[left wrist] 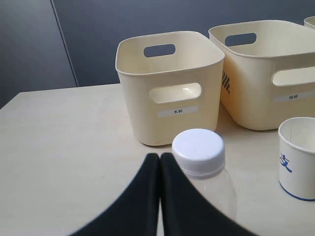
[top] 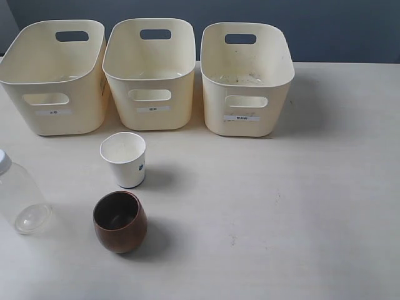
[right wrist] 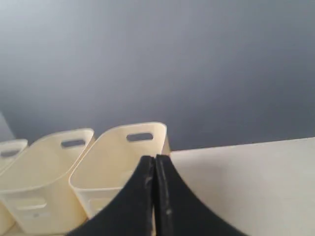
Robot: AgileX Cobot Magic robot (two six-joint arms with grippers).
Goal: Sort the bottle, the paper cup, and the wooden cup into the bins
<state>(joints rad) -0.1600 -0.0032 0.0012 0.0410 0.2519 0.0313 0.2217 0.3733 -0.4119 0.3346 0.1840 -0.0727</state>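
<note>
On table [top: 300,200]: three bins [top: 150,72], one bottle [top: 22,197], one paper cup [top: 125,159], one wooden cup [top: 120,222].

Three cream bins [top: 150,75] with small white labels are sitting on a pale beige table [top: 312,187] against a dark grey-blue wall [right wrist: 197,59]. The paper cup [top: 124,160] is showing white with a blue mark. The wooden cup [top: 120,222] is glowing reddish-brown, dark inside. The clear bottle [top: 22,197] is wearing a white cap [left wrist: 198,150]. Both grippers' fingers [left wrist: 157,196] are looking black.
</note>
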